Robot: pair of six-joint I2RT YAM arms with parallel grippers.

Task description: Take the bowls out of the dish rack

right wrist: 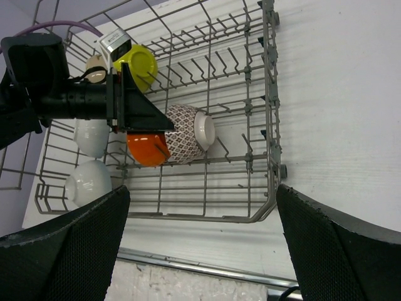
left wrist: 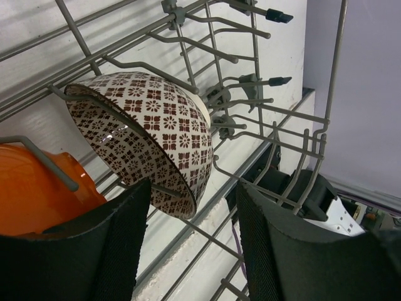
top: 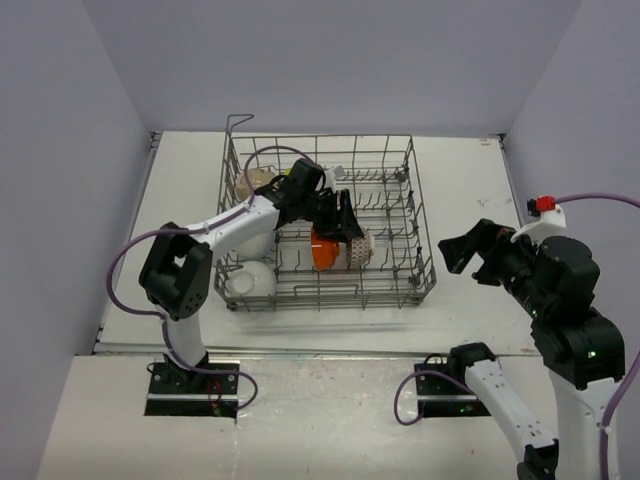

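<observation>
The grey wire dish rack (top: 420,215) stands on the table's middle and also shows in the right wrist view (right wrist: 274,113). Inside it an orange bowl (top: 326,250) and a brown-patterned bowl (top: 358,250) lean on their sides against the tines. Two white bowls (top: 250,280) sit at its left end, with a yellow bowl (right wrist: 139,63) and a beige bowl (right wrist: 95,66) at the back left. My left gripper (top: 345,225) is open inside the rack, just above the patterned bowl (left wrist: 150,125) and the orange bowl (left wrist: 31,194), holding nothing. My right gripper (top: 470,255) is open and empty, right of the rack.
The white table (top: 470,180) has bare surface right of the rack and along its front edge. Purple-grey walls close in the back and both sides. The left arm reaches in over the rack's left wall.
</observation>
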